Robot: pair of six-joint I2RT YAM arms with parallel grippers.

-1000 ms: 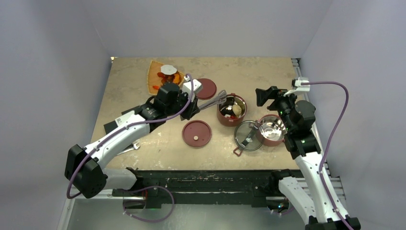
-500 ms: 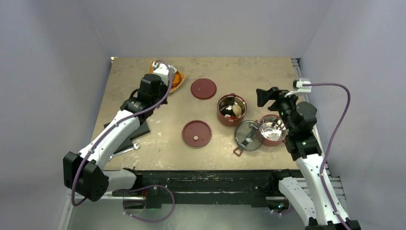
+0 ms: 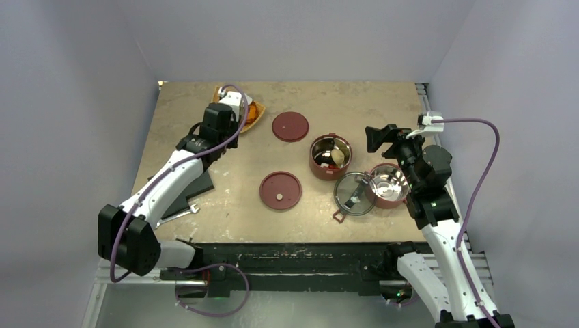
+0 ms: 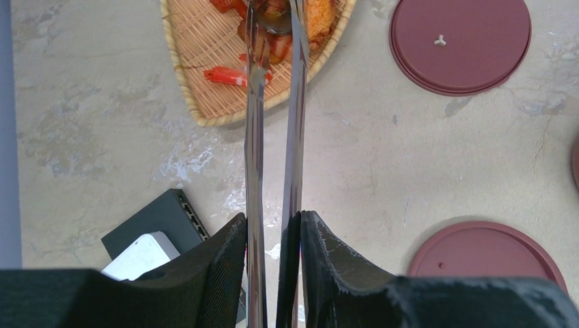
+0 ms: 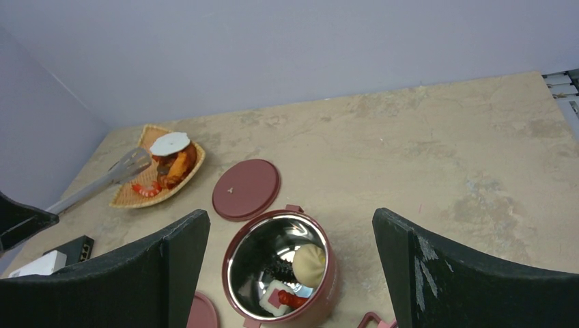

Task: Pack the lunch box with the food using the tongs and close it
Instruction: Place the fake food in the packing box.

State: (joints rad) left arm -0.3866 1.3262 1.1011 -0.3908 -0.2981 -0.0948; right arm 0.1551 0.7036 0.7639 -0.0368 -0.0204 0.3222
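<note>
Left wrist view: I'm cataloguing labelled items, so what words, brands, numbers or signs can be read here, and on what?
No readable text in this view.
On the far disc lid: only a small pale mark at its middle, no letters.
On the black box with ports and the white block by it: no label shows.

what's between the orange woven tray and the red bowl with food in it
A flat dark-red disc lid lies between the orange woven fan-shaped tray and the dark-red steel-lined bowl, clearest in the right wrist view.
</note>
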